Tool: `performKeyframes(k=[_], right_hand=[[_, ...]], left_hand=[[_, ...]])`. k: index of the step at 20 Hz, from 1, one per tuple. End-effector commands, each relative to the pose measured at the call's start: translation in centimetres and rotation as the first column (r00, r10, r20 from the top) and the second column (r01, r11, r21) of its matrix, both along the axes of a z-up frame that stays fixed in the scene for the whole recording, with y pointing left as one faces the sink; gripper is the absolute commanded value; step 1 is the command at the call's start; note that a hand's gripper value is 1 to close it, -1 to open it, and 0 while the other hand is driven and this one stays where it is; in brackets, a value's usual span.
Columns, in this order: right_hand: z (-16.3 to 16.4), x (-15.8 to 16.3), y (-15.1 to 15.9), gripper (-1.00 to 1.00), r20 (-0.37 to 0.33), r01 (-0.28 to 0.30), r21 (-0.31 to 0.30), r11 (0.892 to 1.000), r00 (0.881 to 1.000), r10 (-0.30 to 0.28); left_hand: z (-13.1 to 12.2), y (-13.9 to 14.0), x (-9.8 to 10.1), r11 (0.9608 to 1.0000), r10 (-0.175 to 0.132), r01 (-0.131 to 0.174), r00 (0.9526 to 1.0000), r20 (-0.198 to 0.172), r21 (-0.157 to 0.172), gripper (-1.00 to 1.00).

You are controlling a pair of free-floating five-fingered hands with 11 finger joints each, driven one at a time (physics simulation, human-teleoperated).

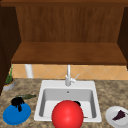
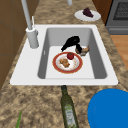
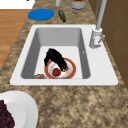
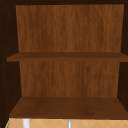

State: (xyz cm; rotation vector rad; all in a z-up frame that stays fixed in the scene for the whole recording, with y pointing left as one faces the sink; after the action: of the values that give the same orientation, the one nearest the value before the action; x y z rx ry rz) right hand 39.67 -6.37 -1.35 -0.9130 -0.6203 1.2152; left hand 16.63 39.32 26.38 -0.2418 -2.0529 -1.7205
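1. Far left on the table (image 1: 112, 92): a potted plant (image 1: 9, 82) by the wall, w/ a green bottle (image 1: 26, 96) lying flat just in front of it.
2. Left hand (image 1: 17, 102) hangs over the blue plate (image 1: 16, 114) at the table's front left, fingers curled downward, tips well above the plate; nothing held.
3. Sink (image 1: 67, 86) mid-table, tap (image 1: 68, 76) at its back rim.
4. In the basin: red-rimmed plate (image 2: 67, 62) w/ a tomato (image 2: 70, 55) and a brownish food piece (image 2: 64, 62) on it.
5. Right hand (image 2: 71, 42) is down in the basin, above the plate's right edge. Fingers bent down beside the tomato, next to a brown item (image 2: 83, 50) by the plate; can't tell if they're clamped on anything.
6. In front view a big red ball-like shape (image 1: 67, 114) covers the basin's front.
7. Far right: white plate (image 1: 111, 117) w/ a dark purple piece (image 1: 119, 115) on it.
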Motion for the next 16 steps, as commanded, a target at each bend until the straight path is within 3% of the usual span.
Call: performKeyframes(k=[1, 6, 9, 12, 16], right_hand=[[0.2, 0.1, 1.8, -1.00, -0.008, -0.035, -0.012, 0.999, 0.999, 0.035], [0.1, 0.5, 3.9, -1.00, -0.050, -0.062, -0.016, 0.998, 0.997, 0.061], [0.1, 0.4, 4.5, -1.00, -0.051, -0.109, 0.008, 0.994, 0.993, 0.109], [-0.7, 1.3, 4.7, -1.00, -0.059, -0.163, 0.059, 0.985, 0.984, 0.166], [-2.7, 3.3, 4.8, -1.00, -0.055, -0.224, 0.083, 0.971, 0.972, 0.229]], left_hand=[[0.0, 0.0, 0.0, 1.0000, 0.000, 0.000, 1.0000, 0.000, 0.000, 0.00], [0.0, 0.0, 0.0, 1.0000, 0.000, 0.000, 1.0000, 0.000, 0.000, 0.00], [0.0, 0.0, 0.0, 1.0000, 0.000, 0.000, 1.0000, 0.000, 0.000, 0.00], [0.0, 0.0, 0.0, 1.0000, 0.000, 0.000, 1.0000, 0.000, 0.000, 0.00], [0.0, 0.0, 0.0, 1.0000, 0.000, 0.000, 1.0000, 0.000, 0.000, 0.00]])
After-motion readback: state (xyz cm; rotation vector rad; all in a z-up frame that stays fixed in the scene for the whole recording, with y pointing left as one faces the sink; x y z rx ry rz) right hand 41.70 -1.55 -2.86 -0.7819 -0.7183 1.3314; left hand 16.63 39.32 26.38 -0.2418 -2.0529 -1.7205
